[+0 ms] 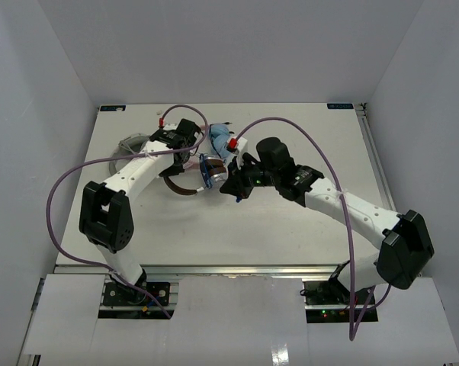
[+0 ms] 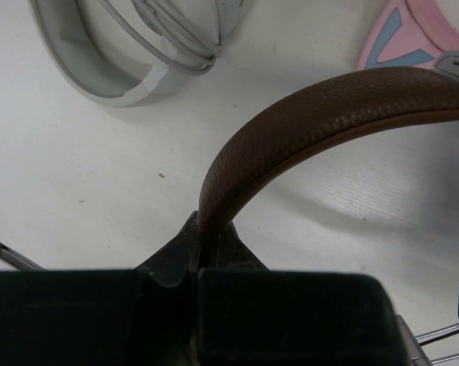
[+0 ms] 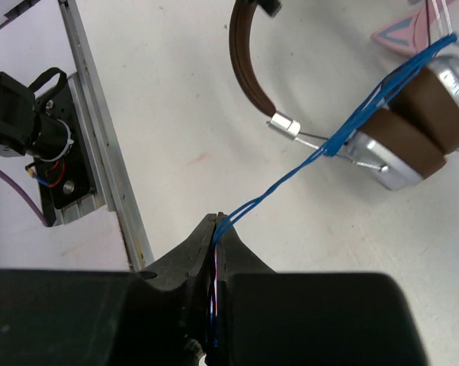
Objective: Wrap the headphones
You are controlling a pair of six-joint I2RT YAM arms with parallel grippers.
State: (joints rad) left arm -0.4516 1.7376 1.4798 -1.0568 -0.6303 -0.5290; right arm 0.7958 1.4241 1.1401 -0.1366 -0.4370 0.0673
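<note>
Mid-wrap: headphones (image 1: 205,172) lie mid table (image 1: 290,229), left gripper (image 2: 205,242) jaws clamped on the headband (image 2: 306,122), right gripper (image 3: 216,227) jaws pinching the cable (image 3: 290,175) taut; next, loop it round the cups (image 3: 412,126)

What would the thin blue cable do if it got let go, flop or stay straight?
Probably flop: the blue cable looks very thin and runs straight only because the right end effector pinches it taut. It likely weighs almost nothing. It may slip, though the loops crossing the ear cups lie bunched close together.
</note>
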